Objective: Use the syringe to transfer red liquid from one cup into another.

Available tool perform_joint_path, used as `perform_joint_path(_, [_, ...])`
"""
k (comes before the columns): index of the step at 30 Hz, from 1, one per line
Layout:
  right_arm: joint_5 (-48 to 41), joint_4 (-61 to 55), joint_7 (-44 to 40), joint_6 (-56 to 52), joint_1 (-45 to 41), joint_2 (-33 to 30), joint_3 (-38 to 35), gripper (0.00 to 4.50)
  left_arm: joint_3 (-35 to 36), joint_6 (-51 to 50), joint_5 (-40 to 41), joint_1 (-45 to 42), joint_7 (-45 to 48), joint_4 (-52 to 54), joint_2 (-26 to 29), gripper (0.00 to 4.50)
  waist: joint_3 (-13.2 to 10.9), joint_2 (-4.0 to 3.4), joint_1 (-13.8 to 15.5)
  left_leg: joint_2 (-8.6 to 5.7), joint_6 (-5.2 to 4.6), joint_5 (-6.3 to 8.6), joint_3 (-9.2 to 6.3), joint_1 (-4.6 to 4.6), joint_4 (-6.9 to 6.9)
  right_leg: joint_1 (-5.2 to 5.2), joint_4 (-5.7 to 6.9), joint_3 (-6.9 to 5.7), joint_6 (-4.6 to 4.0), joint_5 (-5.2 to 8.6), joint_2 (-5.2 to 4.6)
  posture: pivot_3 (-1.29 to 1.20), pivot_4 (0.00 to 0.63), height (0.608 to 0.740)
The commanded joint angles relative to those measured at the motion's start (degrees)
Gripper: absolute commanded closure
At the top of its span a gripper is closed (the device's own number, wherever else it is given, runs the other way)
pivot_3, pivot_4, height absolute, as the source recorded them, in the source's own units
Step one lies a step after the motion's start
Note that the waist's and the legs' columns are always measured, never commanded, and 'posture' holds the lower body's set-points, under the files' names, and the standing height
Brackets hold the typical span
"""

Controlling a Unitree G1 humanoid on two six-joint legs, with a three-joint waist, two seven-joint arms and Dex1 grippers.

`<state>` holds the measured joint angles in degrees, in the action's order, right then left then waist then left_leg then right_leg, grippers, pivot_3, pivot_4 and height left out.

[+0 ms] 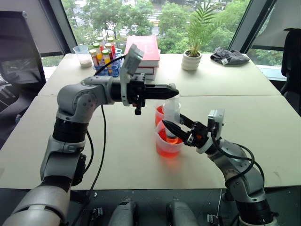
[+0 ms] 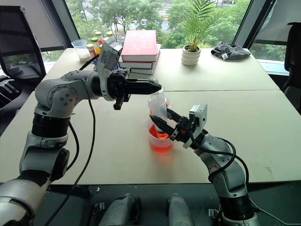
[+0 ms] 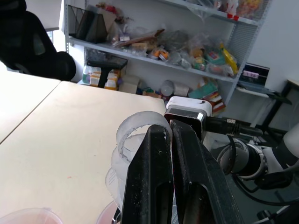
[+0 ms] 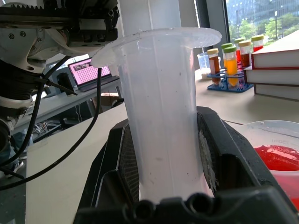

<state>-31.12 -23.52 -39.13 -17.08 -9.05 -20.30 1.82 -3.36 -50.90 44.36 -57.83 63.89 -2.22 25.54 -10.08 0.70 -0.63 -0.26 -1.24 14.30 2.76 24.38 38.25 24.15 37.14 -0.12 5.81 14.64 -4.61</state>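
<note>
Since the syringe (image 1: 171,113) stands upright in the larger beaker (image 1: 168,141), tip in the red liquid (image 1: 169,148), it's the draw-up step: right hand (image 1: 175,127) clamps the barrel, left hand (image 1: 172,91) pinches the plunger. Next: left hand lets go of the plunger, barrel steady.

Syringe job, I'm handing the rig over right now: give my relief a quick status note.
Right gripper: shut on the syringe barrel, holding it upright with its tip down in the beaker.
Left gripper: shut on the plunger top, level above the barrel.
Red liquid sits in the beaker; the smaller cup stands just behind it.
Done: syringe placed and gripped.
Left: draw liquid, move to the smaller cup, discharge.
</note>
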Motion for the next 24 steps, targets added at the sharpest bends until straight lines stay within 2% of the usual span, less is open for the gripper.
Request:
perform_joint_path(1, [0.59,0.21,-1.18,-1.55,1.61,-1.17,1.82,3.14,5.44,3.83,0.38,-4.16,-1.51,0.43,0.67,4.48,0.0,0.0,0.0,0.0,0.0,0.0,0.0,0.0,0.0,0.0,0.0,0.0,0.0,0.0,0.0,0.0,0.15,0.74])
perform_joint_path(6, [0.42,-0.05,-0.91,-1.66,0.9,-1.04,1.67,3.14,5.04,3.44,0.38,-3.55,-1.59,0.92,0.68,4.48,0.0,0.0,0.0,0.0,0.0,0.0,0.0,0.0,0.0,0.0,0.0,0.0,0.0,0.0,0.0,0.0,0.15,0.74])
perform_joint_path(7, [0.34,-0.17,-0.79,-1.66,0.5,-1.03,1.49,3.14,4.98,3.21,0.47,-3.32,-1.66,1.1,0.68,4.2,0.0,0.0,0.0,0.0,0.0,0.0,0.0,0.0,0.0,0.0,0.0,0.0,0.0,0.0,0.0,0.0,0.15,0.74])
perform_joint_path(9, [0.05,-0.48,-0.44,-1.79,-0.54,-1.07,0.93,3.14,4.81,2.87,0.59,-2.81,-1.84,1.55,0.7,3.51,0.0,0.0,-0.01,0.0,0.0,0.0,0.0,0.0,0.0,0.0,0.0,0.0,0.0,0.0,0.0,0.0,0.15,0.74])
perform_joint_path(16, [-2.93,-2.47,2.02,-4.54,-5.01,-1.34,-2.72,3.14,5.53,1.77,0.94,-0.75,-3.29,2.83,0.58,0.06,0.0,0.0,0.0,0.01,0.0,0.0,-0.01,0.0,-0.01,0.01,0.01,0.0,0.0,0.0,0.0,0.0,0.15,0.74])
perform_joint_path(24, [-7.73,-5.58,4.58,-9.06,-7.44,-2.16,-6.36,3.14,7.58,1.36,0.63,3.92,-6.89,6.21,3.49,0.06,0.0,0.0,-0.01,0.01,0.0,0.0,-0.01,0.0,-0.01,0.02,0.01,0.0,0.0,0.0,-0.03,0.0,0.15,0.74])
